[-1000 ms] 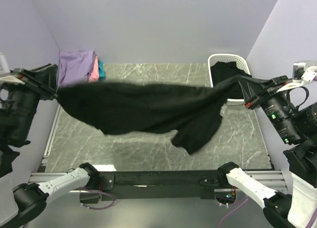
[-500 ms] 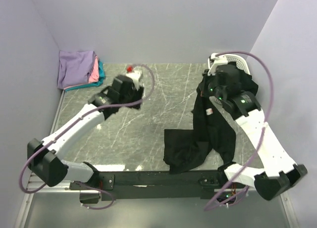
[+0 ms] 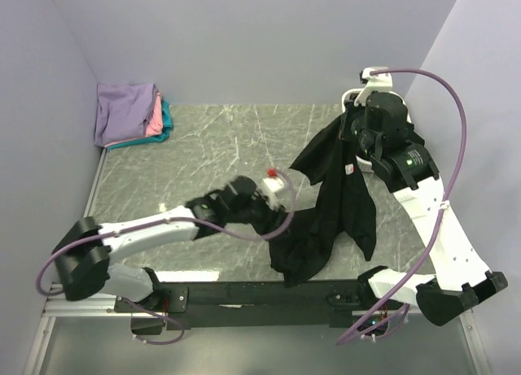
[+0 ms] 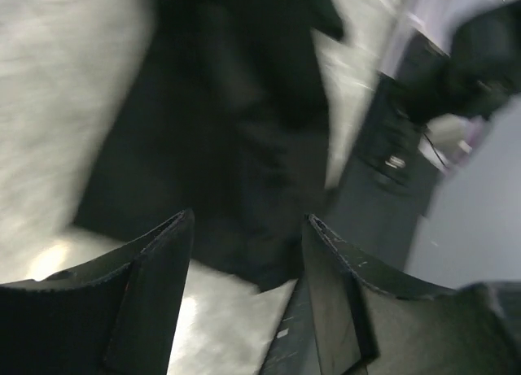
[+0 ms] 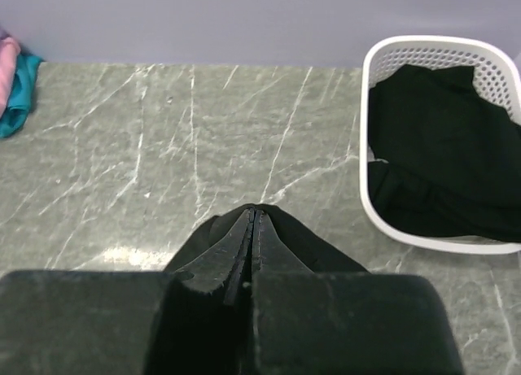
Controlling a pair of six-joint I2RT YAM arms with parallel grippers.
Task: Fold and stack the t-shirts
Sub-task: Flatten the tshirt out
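Your right gripper (image 5: 254,216) is up at about 2 o'clock over the table (image 3: 203,147), its jaws pressed together on a pinch of the black t-shirt (image 3: 342,204). From that pinch the shirt hangs in a long loose drape toward 5 o'clock, and its lower end bunches on the table at the near edge, just right of centre. Your left arm lies low and stretched across the table toward that lower bunch, with the left gripper (image 4: 248,219) at about 6 o'clock beside the cloth. Its wrist view is blurred, but you can see its jaws standing apart with nothing between them and the dark cloth just ahead. At 10 o'clock, in the far left corner, sits the folded stack (image 3: 124,106): lavender on top, with pink (image 3: 154,115) and teal (image 3: 166,115) edges showing at its right side. At 1 o'clock, the white basket (image 5: 440,43) holds more loose black shirts (image 5: 440,147).
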